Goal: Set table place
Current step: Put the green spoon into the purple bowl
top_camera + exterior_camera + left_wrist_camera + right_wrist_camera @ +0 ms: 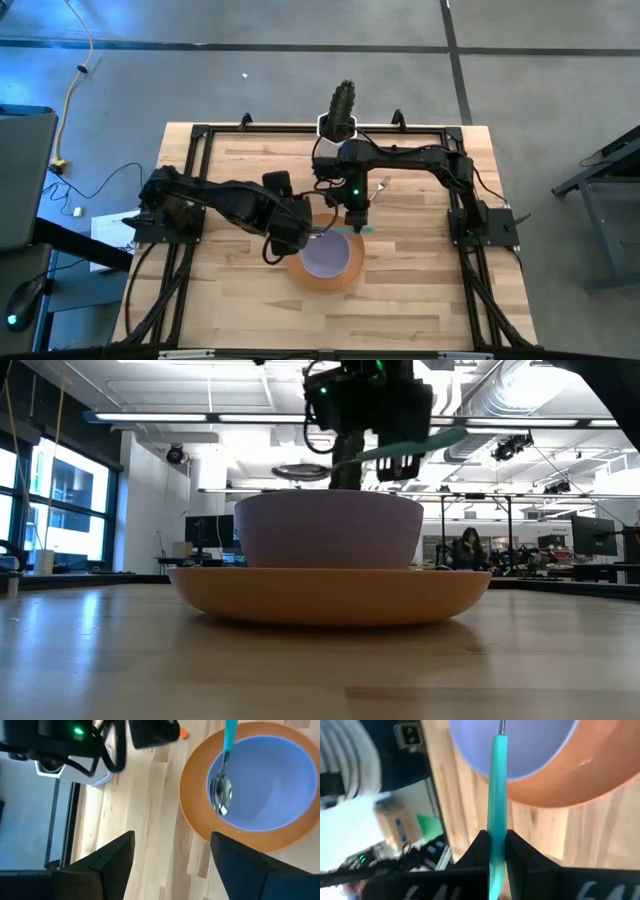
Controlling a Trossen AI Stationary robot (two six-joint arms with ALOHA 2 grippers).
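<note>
A lilac bowl [325, 256] stands in a round orange plate [345, 277] near the table's middle. The plate rests flat on the table [320, 660]. My right gripper [357, 215] is just beyond the plate's far rim. It is shut on a metal spoon with a teal handle [410, 448], held above the bowl. The spoon's metal end [221, 795] hangs over the bowl's hollow. My left gripper [172, 850] is open and empty at the plate's left side [290, 240]. A small orange tip [184, 734], perhaps the fork's handle, shows past my right arm. My right gripper pinches the spoon's teal handle [496, 827] between its two fingers, toward the handle's free end. The fingers come from above. The spoon is lifted clear and slightly tilted, with its metal end [300, 472] lower, over the lilac bowl.
A white pot with a green cactus [343, 108] stands at the table's far edge, behind my right arm. The black rail frame [200, 135] runs around the tabletop. Bare wood lies toward the near edge [330, 320].
</note>
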